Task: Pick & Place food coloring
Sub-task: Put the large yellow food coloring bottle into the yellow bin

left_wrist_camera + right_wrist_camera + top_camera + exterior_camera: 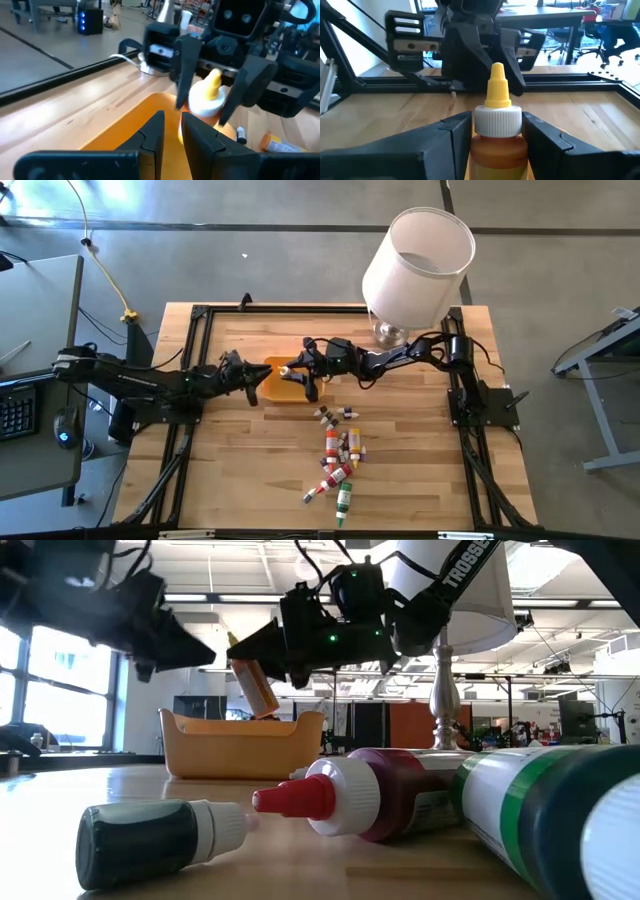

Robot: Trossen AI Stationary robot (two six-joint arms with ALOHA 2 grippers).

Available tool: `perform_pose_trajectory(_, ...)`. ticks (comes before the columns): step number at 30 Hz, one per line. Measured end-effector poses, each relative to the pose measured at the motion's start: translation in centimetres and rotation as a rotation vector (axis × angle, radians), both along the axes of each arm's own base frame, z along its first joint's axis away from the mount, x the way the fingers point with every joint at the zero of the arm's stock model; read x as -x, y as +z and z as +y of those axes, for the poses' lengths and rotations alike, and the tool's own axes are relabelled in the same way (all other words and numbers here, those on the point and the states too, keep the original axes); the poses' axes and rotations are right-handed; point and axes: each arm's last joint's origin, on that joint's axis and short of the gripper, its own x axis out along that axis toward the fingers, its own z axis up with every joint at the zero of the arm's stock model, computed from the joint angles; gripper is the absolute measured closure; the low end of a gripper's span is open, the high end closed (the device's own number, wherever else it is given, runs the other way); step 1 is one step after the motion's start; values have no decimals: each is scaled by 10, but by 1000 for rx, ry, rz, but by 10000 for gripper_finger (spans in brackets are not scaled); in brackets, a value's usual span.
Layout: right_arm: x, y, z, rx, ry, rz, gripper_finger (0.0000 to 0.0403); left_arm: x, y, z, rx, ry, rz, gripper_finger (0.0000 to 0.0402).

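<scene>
From above, the shallow orange plastic tray (272, 383) sits mid-table between the two arms. The right gripper (293, 372) reaches over its right end, holding a small orange bottle with a white collar and yellow tip (286, 369) above it. The left gripper (252, 376) is at the tray's left end. The tray floor visible between the arms looks empty. The other food coloring bottles (337, 455), red, orange, yellow and green, lie loose on the wooden table (240, 470) in front of the tray, well apart from it. A lamp with a white shade (418, 265) stands at the back.

At table height, the tray (240, 745) shows its long side wall; the orange bottle (255, 687) hangs tilted over it, its lower end level with the rim. The right gripper (262, 655) grips it from the side. A dark green vial with a white cap (160, 840) and a dark red bottle with a red tip (350, 802) lie on their sides close to the camera.

From the left wrist, the left gripper (172, 132) has its fingers nearly together with nothing between them, over the tray (127, 125). Beyond, the bottle (206, 97) sits in the right gripper (210, 95).

From the right wrist, the right gripper (497, 131) is clamped on the bottle (497, 117) at its white collar, yellow tip pointing toward the left gripper (480, 47).
</scene>
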Motion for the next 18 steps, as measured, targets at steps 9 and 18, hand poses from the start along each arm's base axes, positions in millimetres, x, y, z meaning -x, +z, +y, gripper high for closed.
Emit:
perform_pose_trajectory(9,-1,0,6,5,27,-1,257,-38,17,-2,-64,-27,88,340)
perform_pose_trajectory(18,-1,-3,4,27,-25,35,266,-45,18,-1,-78,35,141,340)
